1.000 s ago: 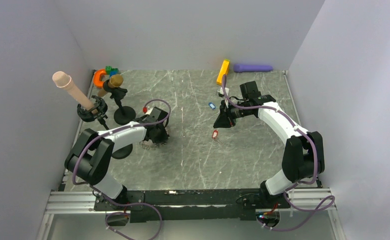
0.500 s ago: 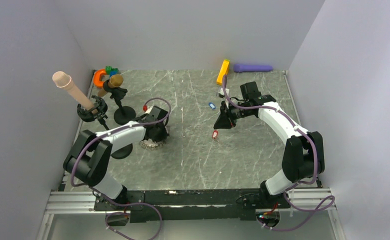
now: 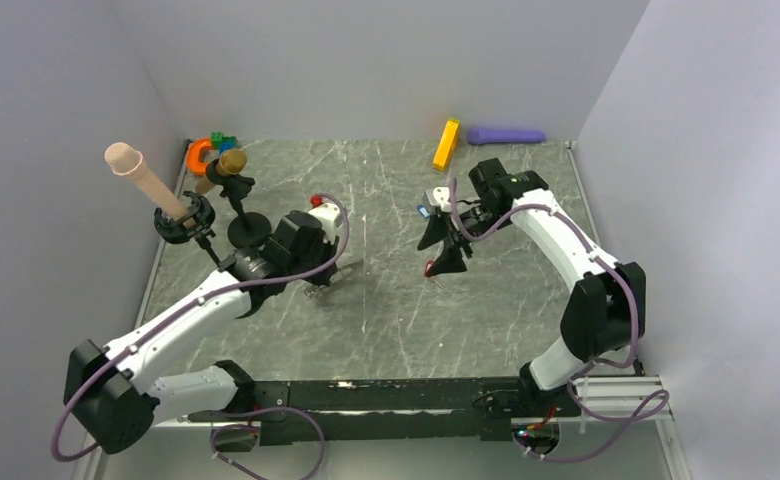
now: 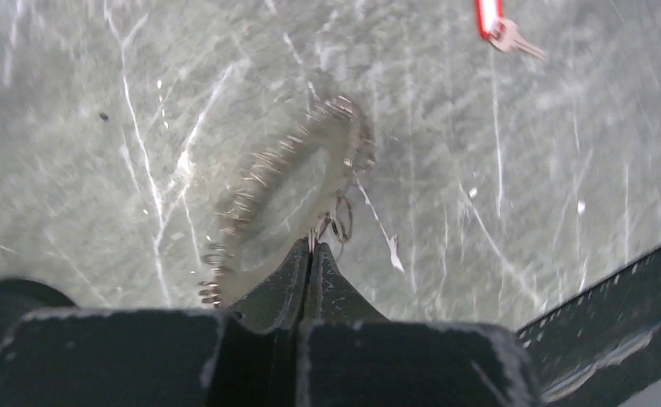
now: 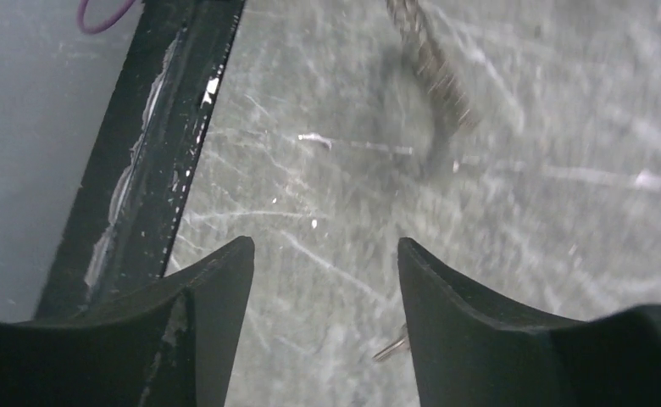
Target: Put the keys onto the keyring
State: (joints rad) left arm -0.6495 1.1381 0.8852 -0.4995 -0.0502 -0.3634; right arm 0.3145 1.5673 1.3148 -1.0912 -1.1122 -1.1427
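My left gripper [image 4: 312, 246] has its two black fingers pressed flat together on the near edge of the floppy loop of silver-grey metal chain links [image 4: 285, 191] — the loop stretches away from the tips over the grey marble-patterned table [image 4: 522, 170]. That gripper is well clear of the surface. My right gripper [image 5: 325, 254] is spread wide with nothing between its fingers. It sits just beside the small red plastic key tag [image 3: 429, 268] — the small blue plastic key tag [image 3: 422, 211] lies farther back, near that arm's wrist.

Silver keyring [image 4: 255, 170], white-veined grey table [image 3: 396, 310]
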